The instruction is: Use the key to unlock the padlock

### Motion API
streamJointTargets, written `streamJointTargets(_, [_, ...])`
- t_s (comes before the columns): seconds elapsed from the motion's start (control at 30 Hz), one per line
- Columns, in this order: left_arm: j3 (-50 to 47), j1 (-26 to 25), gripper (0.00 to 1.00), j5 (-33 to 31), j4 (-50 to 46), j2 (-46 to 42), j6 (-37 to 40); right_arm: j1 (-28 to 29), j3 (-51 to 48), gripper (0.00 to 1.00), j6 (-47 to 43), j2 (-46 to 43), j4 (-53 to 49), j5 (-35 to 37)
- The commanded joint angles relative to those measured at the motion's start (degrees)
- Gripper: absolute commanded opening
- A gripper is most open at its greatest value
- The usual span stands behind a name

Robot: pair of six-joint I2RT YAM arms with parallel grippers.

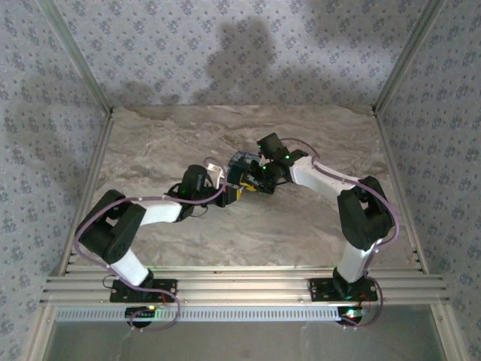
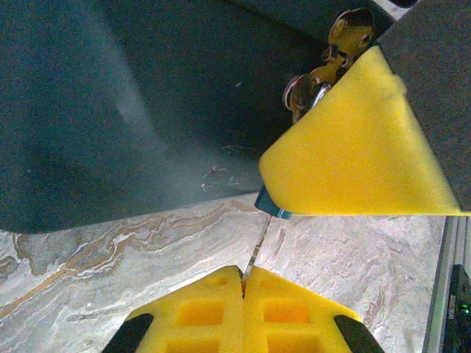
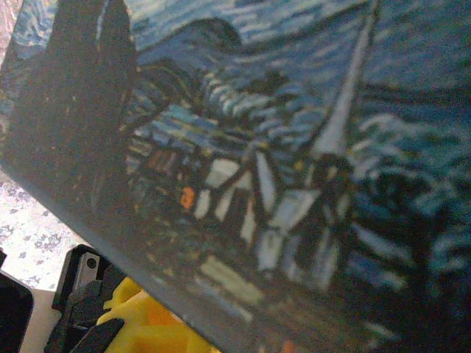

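The box, a dark blue block with swirl print, is held above the middle of the table, and its painted face comes close up to the right wrist camera. My right gripper is shut on the small teal padlock; one yellow finger presses against the dark body. My left gripper is shut on the near end of the key, a thin metal blade seen edge-on. The key's far end meets the padlock under that right finger. Whether the blade sits inside the lock cannot be told.
A brass latch sits beside the padlock. The marble tabletop lies below both grippers. Patterned walls close the left, right and back sides, and aluminium rails run along the near edge.
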Motion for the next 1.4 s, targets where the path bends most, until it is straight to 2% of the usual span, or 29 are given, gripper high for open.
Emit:
streamJointTargets(0.0, [2.33,0.11,0.0,0.16,2.53,-3.01,0.51,1.96,0.6,0.0,-0.79,0.85,-2.61,-2.84])
streamJointTargets(0.3, [-0.89,0.03,0.0,1.51,13.5,-3.03,-4.77,2.5,-0.05,0.0,-0.4,1.64,-1.62,-4.82])
streamJointTargets(0.47, [-2.9,0.04,0.0,0.88,18.41,-4.63,-5.42,2.5,-1.44,0.0,-0.47,2.04,-1.33,-5.5])
streamJointTargets(0.67, [-4.21,0.37,0.0,1.45,26.66,-2.63,-6.86,2.85,-2.56,0.0,-0.18,2.35,0.14,-6.41])
streamJointTargets(1.0, [-3.22,0.35,0.0,3.31,24.16,-3.65,-6.04,3.11,-2.41,0.0,-5.57,3.03,-6.76,-1.45])
streamJointTargets(1.17, [-3.92,-0.22,0.0,2.23,28.2,1.07,-5.53,2.78,-6.36,0.0,-1.43,1.68,-0.22,-4.7])
streamJointTargets(1.37, [-6.31,-1.19,0.0,-0.95,32.79,3.29,-5.86,1.79,-6.28,0.0,0.53,0.02,1.78,-5.44])
